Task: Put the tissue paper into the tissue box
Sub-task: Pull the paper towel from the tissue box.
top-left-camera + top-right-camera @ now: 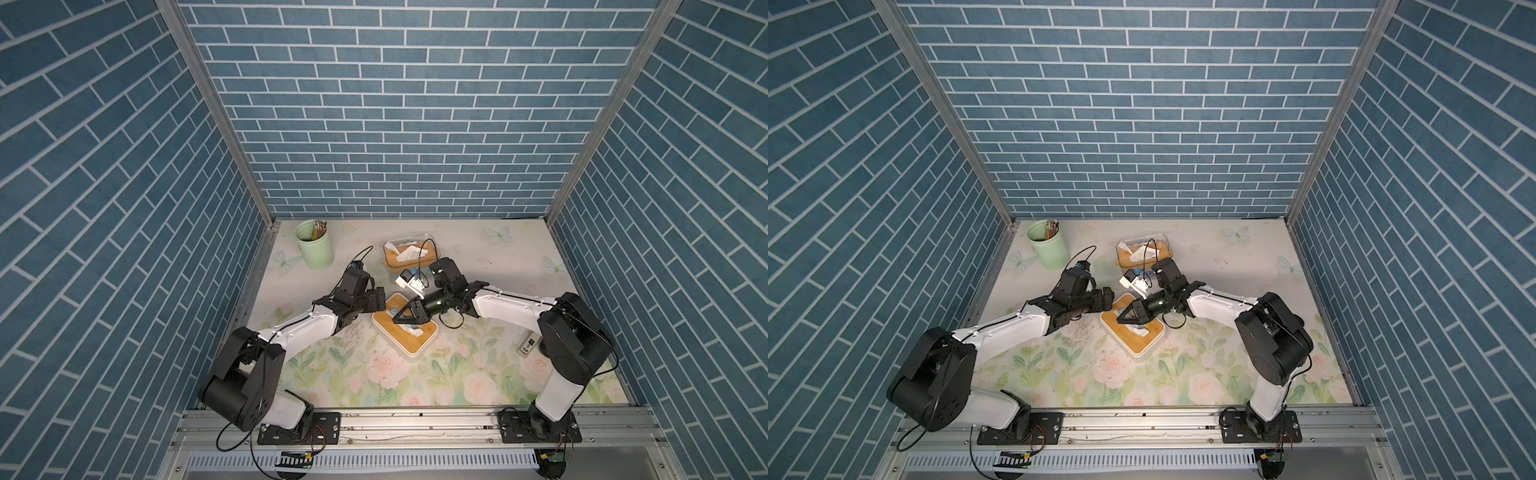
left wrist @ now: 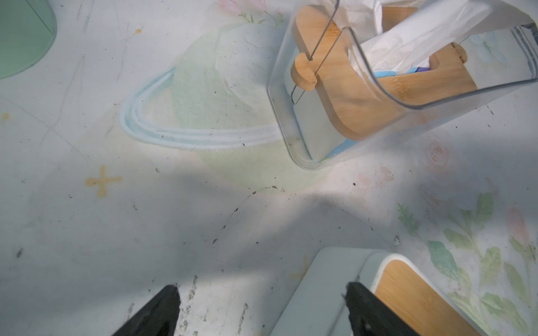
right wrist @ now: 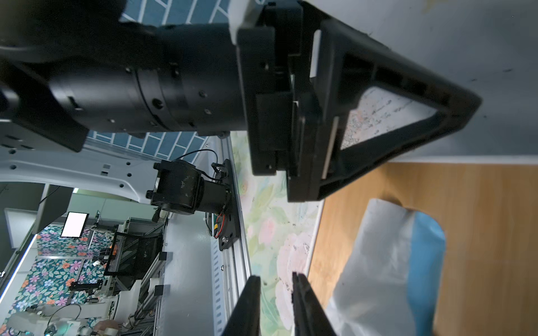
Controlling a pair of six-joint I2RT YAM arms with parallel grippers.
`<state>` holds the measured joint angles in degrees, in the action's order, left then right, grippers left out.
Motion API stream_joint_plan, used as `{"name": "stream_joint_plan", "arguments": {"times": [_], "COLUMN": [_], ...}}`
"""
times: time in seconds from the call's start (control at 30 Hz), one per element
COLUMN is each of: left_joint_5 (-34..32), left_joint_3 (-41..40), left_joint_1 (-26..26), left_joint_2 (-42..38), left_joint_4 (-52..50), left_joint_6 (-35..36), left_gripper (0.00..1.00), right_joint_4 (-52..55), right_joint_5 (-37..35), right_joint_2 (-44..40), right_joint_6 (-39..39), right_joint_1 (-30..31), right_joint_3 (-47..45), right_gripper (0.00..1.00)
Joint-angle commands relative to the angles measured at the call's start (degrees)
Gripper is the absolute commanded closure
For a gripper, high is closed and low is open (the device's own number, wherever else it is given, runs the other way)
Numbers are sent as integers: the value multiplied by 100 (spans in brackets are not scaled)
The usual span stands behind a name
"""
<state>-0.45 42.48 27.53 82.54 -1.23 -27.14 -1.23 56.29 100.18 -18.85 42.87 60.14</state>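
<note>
looks nearly done: tissue paper (image 3: pixel 378 261) pokes from the tissue box (image 3: pixel 480 203) slot beside the barely parted, empty right claw (image 3: pixel 274 275); left claw (image 2: pixel 262 288) wide open; tucking remains

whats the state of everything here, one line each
tissue box: upright, bamboo lid on
tissue paper: partly sticking out through the lid
left end effector: wide open, empty, by the box's corner
right end effector: jaws narrowly apart, empty, over the lid
clear container: bamboo lid set inside, loose tissues poking above its rim
green cup: upright, pencils inside
</note>
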Motion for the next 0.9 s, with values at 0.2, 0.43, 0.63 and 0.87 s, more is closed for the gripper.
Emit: {"name": "stream_joint_plan", "arguments": {"times": [0.2, 0.43, 0.63, 0.87], "left_joint_5": [-71, -32, 72, 155], "left_joint_3": [-12, -53, -160, -204], "left_joint_1": [-105, -101, -99, -99], "left_joint_2": [-185, -160, -139, -107], "left_joint_4": [-167, -92, 24, 68], "left_joint_6": [129, 154, 181, 183], "left_gripper": [6, 6, 6, 6], "right_joint_4": [1578, 1558, 1280, 905], "right_joint_5": [-2154, -2316, -2070, -1849], "right_joint_2": [-352, -150, 5, 184], "right_joint_6": [288, 53, -111, -300], "right_joint_1": [47, 319, 406, 405], "right_joint_3": [373, 453, 431, 402], "right_gripper": [66, 60, 67, 87]}}
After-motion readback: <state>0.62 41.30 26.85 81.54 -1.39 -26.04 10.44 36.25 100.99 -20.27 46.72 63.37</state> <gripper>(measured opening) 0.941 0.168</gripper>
